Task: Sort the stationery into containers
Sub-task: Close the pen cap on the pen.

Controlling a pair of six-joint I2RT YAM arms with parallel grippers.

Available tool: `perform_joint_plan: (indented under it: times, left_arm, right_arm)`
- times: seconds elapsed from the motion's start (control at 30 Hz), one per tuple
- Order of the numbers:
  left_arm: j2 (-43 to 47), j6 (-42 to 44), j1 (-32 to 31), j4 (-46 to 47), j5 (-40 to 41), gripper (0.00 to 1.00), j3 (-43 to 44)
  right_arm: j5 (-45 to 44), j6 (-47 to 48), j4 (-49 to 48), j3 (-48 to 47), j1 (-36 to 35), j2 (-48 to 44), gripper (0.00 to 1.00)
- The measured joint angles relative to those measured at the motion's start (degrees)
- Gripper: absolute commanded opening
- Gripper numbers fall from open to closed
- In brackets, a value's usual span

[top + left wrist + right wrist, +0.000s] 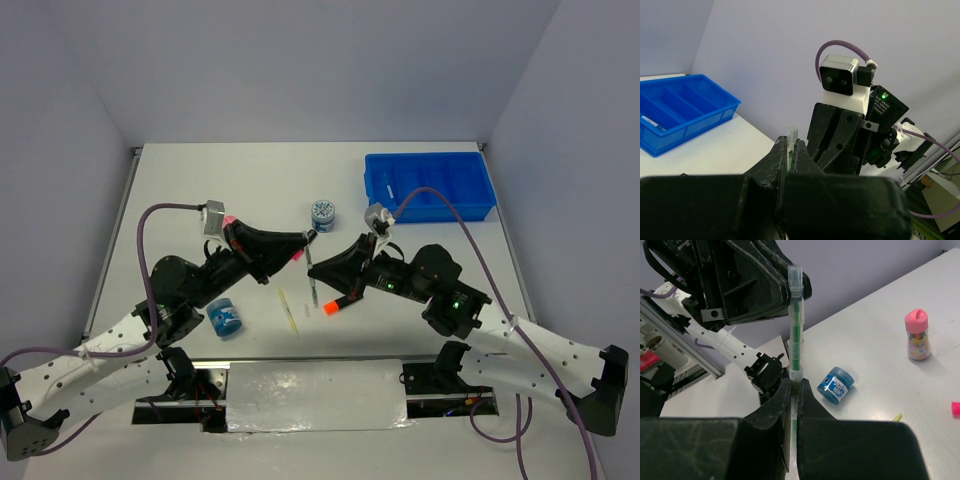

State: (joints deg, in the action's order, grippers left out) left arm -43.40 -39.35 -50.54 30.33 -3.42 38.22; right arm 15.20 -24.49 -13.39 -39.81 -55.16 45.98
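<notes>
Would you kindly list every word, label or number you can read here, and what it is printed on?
Nothing reads clearly.
Blue jar label: white print, too blurred.
Left arm housing: white lettering, cut off, unreadable.
Right arm housing: white print, too small.

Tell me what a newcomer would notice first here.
In the middle, the left gripper and right gripper meet nose to nose, each shut on the same thin green-cored pen. The bright blue tray sits at the far right corner, and a blue jar lies toward the near left.
</notes>
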Motion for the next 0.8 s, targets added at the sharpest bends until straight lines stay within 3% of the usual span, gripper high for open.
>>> perform_joint_plan:
  times: [0.2, 0.3, 0.4, 0.43, 0.5, 0.63, 0.8]
  left_arm:
    - [-0.4, -0.1, 0.0, 1.5, -0.7, 0.00, -0.2]
    - [-1.0, -0.2, 0.0, 2.1, -0.9, 0.08, -0.2]
    - [-1.6, -0.2, 0.0, 2.7, -0.9, 0.30, -0.2]
    - [-1.8, -0.2, 0.1, 3.1, -0.9, 0.45, -0.2]
    - [-1.9, -0.2, 0.2, 2.3, -1.0, 0.53, -0.3]
    - [-2.5, 0.0, 0.1, 0.1, -1.3, 0.41, -0.3]
    - [-2.4, 0.4, 0.0, -0.7, -2.0, 0.07, -0.3]
  right_arm:
    - [-0.2, 0.2, 0.3, -1.6, 0.0, 0.3, 0.00]
    - [-1.2, 0.7, 1.5, -2.3, 0.0, 0.3, 0.00]
    - [-2.0, 1.5, 2.7, -3.1, 0.0, 0.4, 0.00]
    - [-2.0, 1.7, 3.0, -3.5, -0.1, 0.6, 0.00]
    - [-2.1, 2.1, 2.9, -4.5, -0.1, 1.3, 0.00]
    - [-1.9, 2.7, 1.4, -5.5, -0.1, 2.4, 0.00]
    - [-2.3, 2.8, 1.5, -5.5, 0.0, 3.4, 0.00]
